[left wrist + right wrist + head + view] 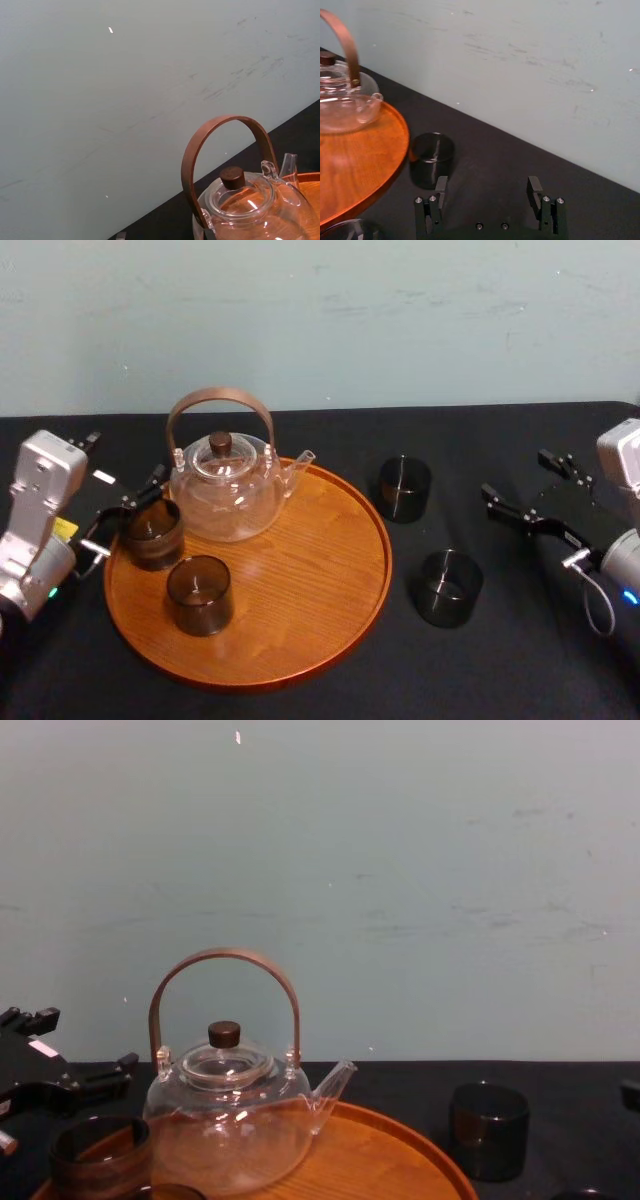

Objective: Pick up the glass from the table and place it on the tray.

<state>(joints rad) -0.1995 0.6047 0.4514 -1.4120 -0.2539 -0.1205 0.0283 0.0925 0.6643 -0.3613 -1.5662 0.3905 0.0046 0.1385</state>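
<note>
Two dark glasses stand on the black table (520, 660): a far glass (404, 488) (431, 155) (488, 1125) and a nearer glass (449, 587), both right of the round wooden tray (320, 570) (365, 160). Two more dark glasses rest on the tray, one at its left rim (152, 533) (100, 1155) and one nearer the front (199, 594). My right gripper (518, 480) (487, 186) is open and empty, to the right of the far glass and apart from it. My left gripper (130, 508) (70, 1080) is at the tray's left rim, fingers spread by the left-rim glass.
A clear glass teapot (228, 490) (250, 205) (230, 1120) with a brown arched handle fills the back left of the tray, spout toward the right. The tray's right half is bare wood. A pale wall closes the back of the table.
</note>
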